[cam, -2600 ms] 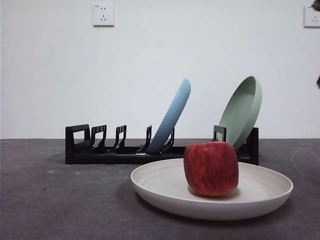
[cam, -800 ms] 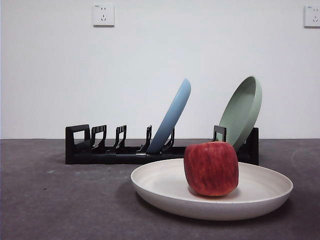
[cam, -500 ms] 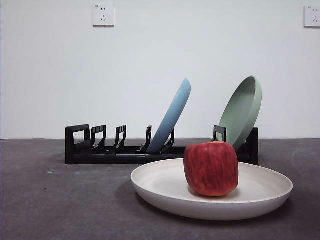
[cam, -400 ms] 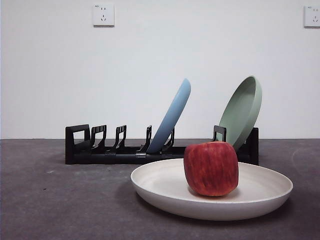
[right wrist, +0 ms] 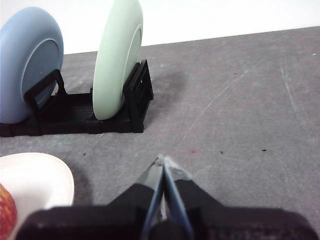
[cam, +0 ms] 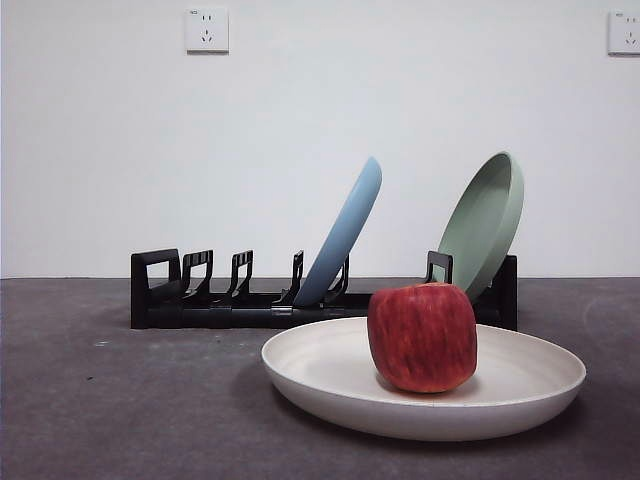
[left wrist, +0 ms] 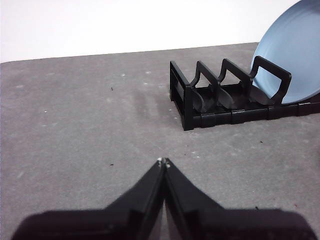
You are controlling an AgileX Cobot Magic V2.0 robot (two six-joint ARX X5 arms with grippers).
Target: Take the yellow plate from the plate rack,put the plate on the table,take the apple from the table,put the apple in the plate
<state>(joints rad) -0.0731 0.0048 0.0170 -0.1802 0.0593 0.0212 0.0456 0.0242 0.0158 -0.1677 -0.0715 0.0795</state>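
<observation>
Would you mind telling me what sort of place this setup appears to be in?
Probably a lab or test bench rather than a kitchen: a bare dark grey table against a plain white wall with wall sockets, holding only a plate rack, plates and an apple.

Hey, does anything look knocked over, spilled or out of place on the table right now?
Nothing stands out. The apple sits upright in the yellow plate, which lies flat on the table. The blue plate and green plate lean in the plate rack.
</observation>
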